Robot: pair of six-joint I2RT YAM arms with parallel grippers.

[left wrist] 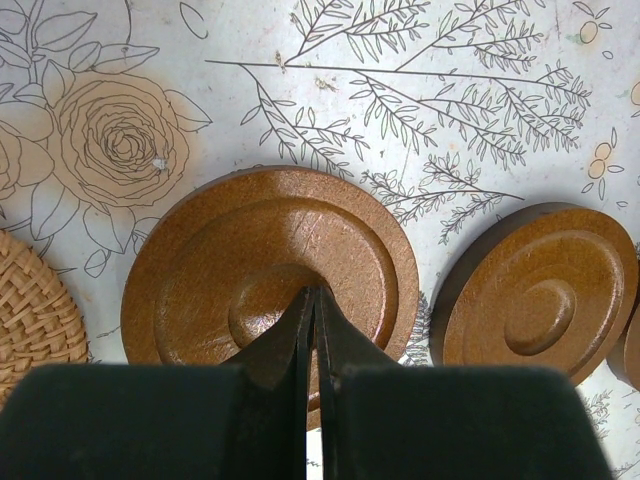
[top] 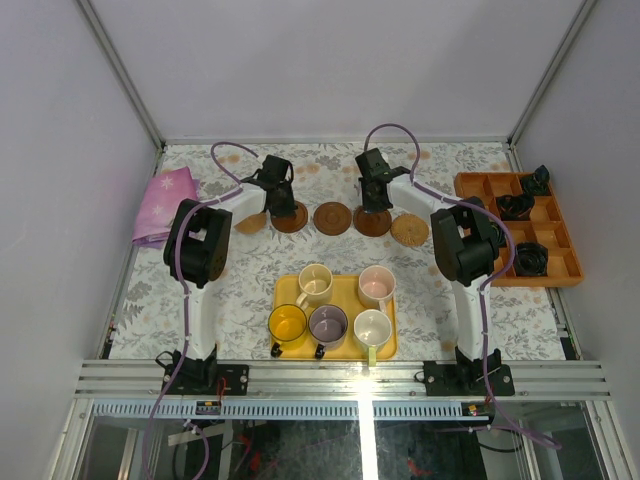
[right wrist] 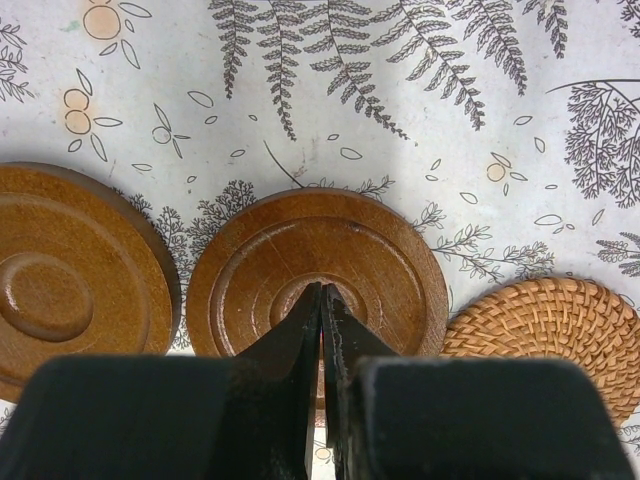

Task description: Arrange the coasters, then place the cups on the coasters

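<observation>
Coasters (top: 331, 218), five thin rounds, are laid in a row across the far half of the floral-print tablecloth (top: 240, 295): three dark-brown ringed wooden discs in the middle and a pale woven rattan mat (top: 410, 230) at each end. The left gripper (left wrist: 315, 300) is seen shut, its tips over the centre dimple of the leftmost wooden disc (left wrist: 260, 250). The right gripper (right wrist: 322, 295) is likewise pressed together over the rightmost wooden disc (right wrist: 315, 250).

These discs are judged light, stiff and too flat to be pinched from above, so they would be better nudged by the dimple or caught at an edge. The five small handled mugs (top: 328, 323), held on the flat yellow rectangular tray (top: 345, 297), are judged rigid, smooth and breakable; the rim wall or handle is favoured.

Neighbouring discs lie just beside one another, so sideways room is scant. Open cloth is offered between row and tray, bounded by the orange compartment box (top: 470, 182) and the folded pink cloth (top: 165, 205).
</observation>
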